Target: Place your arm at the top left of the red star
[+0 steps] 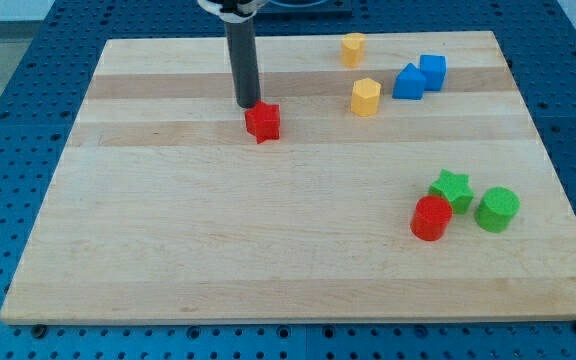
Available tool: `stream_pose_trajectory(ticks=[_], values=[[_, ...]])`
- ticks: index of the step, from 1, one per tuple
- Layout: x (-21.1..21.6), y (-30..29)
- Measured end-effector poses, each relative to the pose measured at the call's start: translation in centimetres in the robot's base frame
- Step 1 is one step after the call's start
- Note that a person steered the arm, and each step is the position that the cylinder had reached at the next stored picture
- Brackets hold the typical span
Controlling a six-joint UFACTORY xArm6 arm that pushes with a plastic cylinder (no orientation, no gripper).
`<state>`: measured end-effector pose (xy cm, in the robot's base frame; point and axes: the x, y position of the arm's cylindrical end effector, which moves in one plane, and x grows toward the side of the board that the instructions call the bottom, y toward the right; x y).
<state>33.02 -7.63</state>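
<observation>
The red star (263,122) lies on the wooden board (168,240), left of centre in the upper part of the view. My rod comes down from the view's top edge. My tip (247,104) rests on the board just at the star's top left corner, touching it or nearly so.
A yellow block (353,48) and a yellow hexagonal block (366,97) lie to the star's right. A blue block (408,82) and a blue cube (433,70) sit farther right. A red cylinder (431,218), green star (452,189) and green cylinder (497,209) cluster at lower right.
</observation>
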Motion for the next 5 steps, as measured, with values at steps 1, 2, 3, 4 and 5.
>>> stream_pose_trajectory(ticks=[1,2,3,4,5], values=[[0.6,0.0],[0.3,-0.2],[0.2,-1.3],[-0.1,-1.3],[-0.4,-1.9]])
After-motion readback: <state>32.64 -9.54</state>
